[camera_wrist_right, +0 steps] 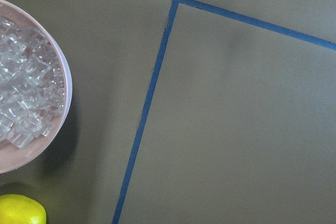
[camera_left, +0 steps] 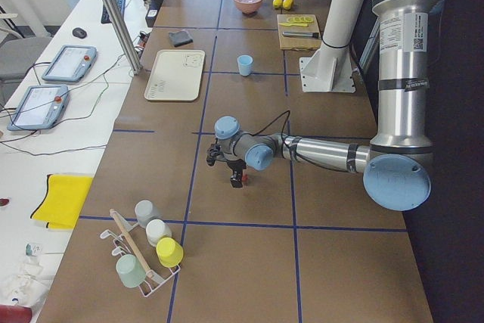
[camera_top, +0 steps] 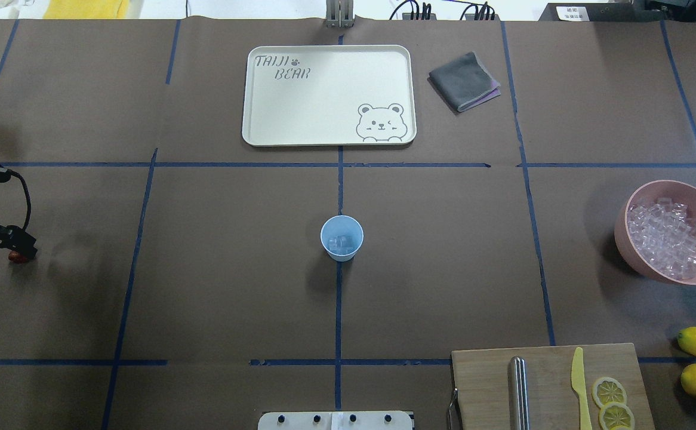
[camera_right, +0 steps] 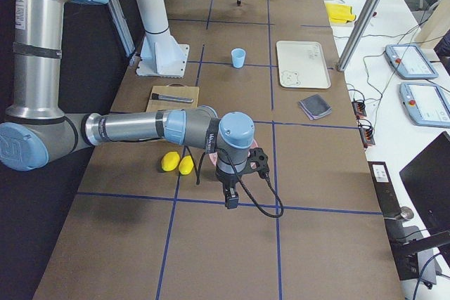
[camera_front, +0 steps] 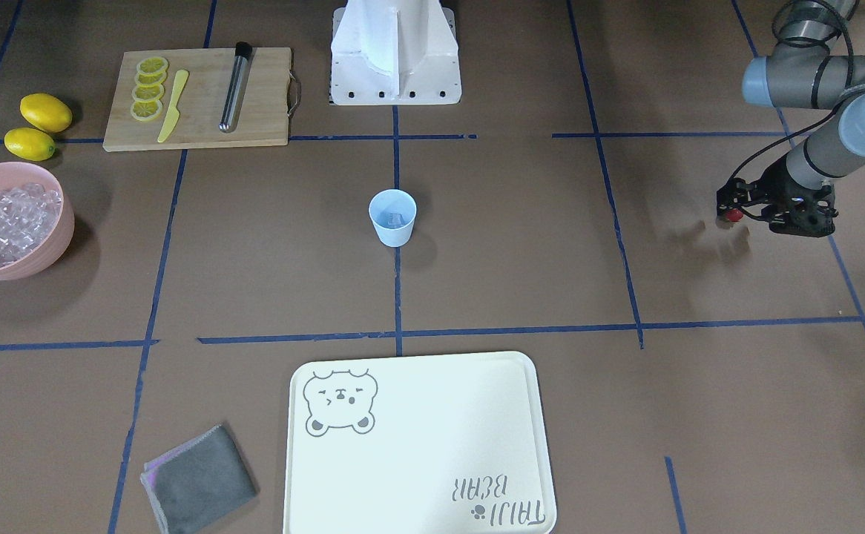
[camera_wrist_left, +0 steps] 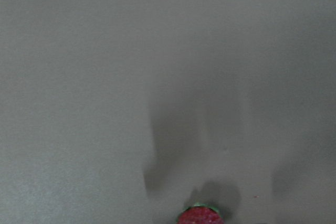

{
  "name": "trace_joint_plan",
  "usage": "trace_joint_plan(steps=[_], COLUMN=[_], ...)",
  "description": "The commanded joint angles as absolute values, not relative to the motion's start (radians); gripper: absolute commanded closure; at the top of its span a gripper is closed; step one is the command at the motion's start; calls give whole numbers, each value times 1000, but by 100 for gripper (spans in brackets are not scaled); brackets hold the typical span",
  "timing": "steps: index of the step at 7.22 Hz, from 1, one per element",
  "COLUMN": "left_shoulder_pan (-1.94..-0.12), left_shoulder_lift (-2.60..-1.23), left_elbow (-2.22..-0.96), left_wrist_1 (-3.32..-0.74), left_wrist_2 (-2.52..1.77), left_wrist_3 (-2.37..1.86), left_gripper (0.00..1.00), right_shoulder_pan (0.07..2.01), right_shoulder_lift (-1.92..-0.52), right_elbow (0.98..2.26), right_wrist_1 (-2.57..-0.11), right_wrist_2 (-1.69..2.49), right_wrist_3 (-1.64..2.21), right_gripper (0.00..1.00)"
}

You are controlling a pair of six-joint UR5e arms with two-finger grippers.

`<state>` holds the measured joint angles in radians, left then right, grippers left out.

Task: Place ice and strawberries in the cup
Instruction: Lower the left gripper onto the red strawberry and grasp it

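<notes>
Strawberry (camera_wrist_left: pixel 200 216) just below left end effector (camera_front: pixel 733 215) — forearm level.

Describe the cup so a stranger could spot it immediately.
From the cream bear tray, follow the blue tape line toward the robot's base. The cup stands alone on it at mid-table: small, pale blue, handleless, with a few ice cubes inside, unlike the big pink bowl heaped with ice.

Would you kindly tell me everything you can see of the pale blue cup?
The cup is a small, pale blue, handleless tumbler, seemingly plastic, tapering slightly toward its base. It stands upright near the middle of the table, on a blue tape line. A few clear ice cubes lie inside. Nothing else touches it.
</notes>
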<state>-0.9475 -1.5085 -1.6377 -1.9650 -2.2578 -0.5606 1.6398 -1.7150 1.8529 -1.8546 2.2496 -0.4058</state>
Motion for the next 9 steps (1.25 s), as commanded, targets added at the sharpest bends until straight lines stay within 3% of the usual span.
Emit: trace_joint_plan(steps=[1,3,4,6,8,9], left_shoulder_pan=[-945,-945,-945,-946,-901,-796], left_shoulder_lift=[-1511,-1511,-1509,-1567,-1824,-1914], left_elbow=[-1634,-1635,-1643,-1733,-1750,-1752], left_wrist_1=[-1967,-1967,-1965,-1950,-1942,-1941], left_wrist_2=[-2260,-2263,-2269,-2439,-2447,-2412], left_wrist_3=[-558,-561,-563,-678,-1052,-1209], left_gripper=[66,94,100,100,100,100], right_shoulder_pan=[1640,1640,1640,1640,1640,1640], right_shoulder_lift=[-1715,-1715,-1715,-1713,-1713,-1713], right_elbow=[1852,1852,1853,1862,1865,1864], right_wrist_1=[-1855,-1855,-1855,-1853,-1855,-1855], right_wrist_2=[2250,2249,2250,2250,2250,2252], right_wrist_3=[-407,-406,-405,-403,-403,-403], right_gripper=[0,0,0,0,0,0])
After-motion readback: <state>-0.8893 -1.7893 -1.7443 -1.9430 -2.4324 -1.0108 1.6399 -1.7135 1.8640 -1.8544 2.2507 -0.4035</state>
